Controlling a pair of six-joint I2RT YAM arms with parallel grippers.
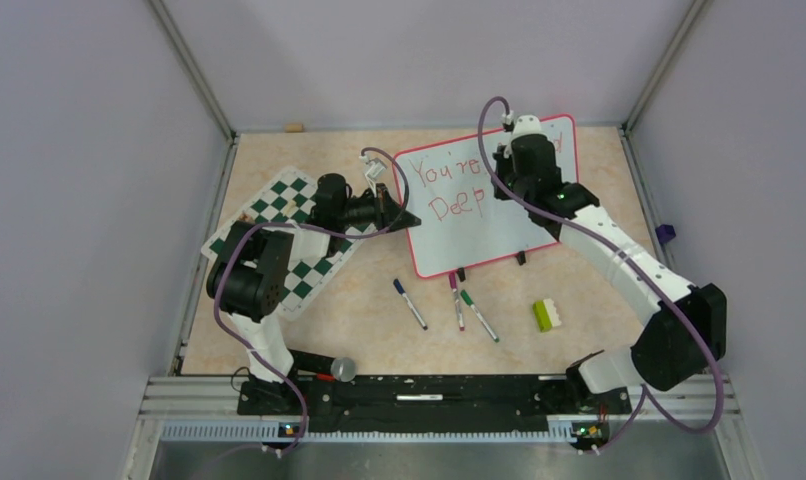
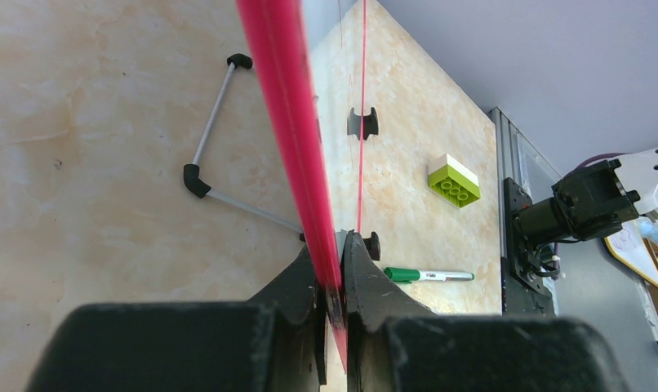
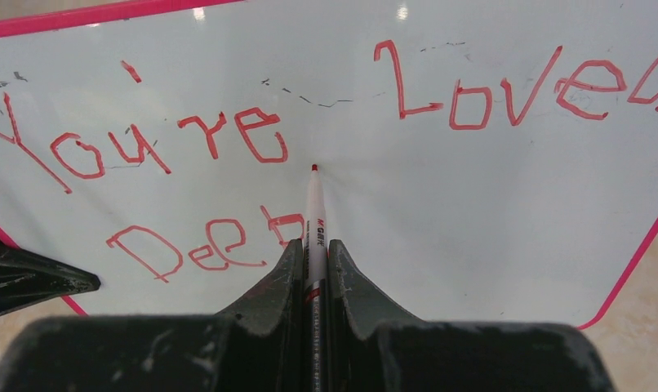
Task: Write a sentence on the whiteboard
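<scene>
**Board pinched on one side, red marker on it from the other**

The whiteboard [image 1: 479,240] stands tilted on its small black feet at about 1 o'clock from the middle of the table [image 1: 369,320], in the far half. The left gripper [image 2: 332,269] reaches it from the 9 o'clock side. Its two fingers [image 2: 297,286] are closed almost together on the thin red-pink frame of the board's left edge, the frame running up between them in the left wrist view.

The right gripper [image 3: 309,253] comes over the board from 3 o'clock, pinched nearly shut around a red marker [image 3: 314,212]. The marker's barrel lies in the narrow gap between the fingers, and its red tip rests against the white surface just below the top line of writing.

That top line reads "You're Loved" in red. Below it, at 7 o'clock from the tip, comes "Dee" and one more letter (partly hidden behind the gripper).

A green-and-white checkered mat [image 1: 299,200] lies at 9 o'clock from the board, under the left arm. At 6 o'clock from the board three capped markers lie apart on the table: blue [image 1: 411,304], purple [image 1: 456,300] and green [image 1: 479,315]. A green-and-white toy block [image 1: 547,315] sits at 5 o'clock.
</scene>
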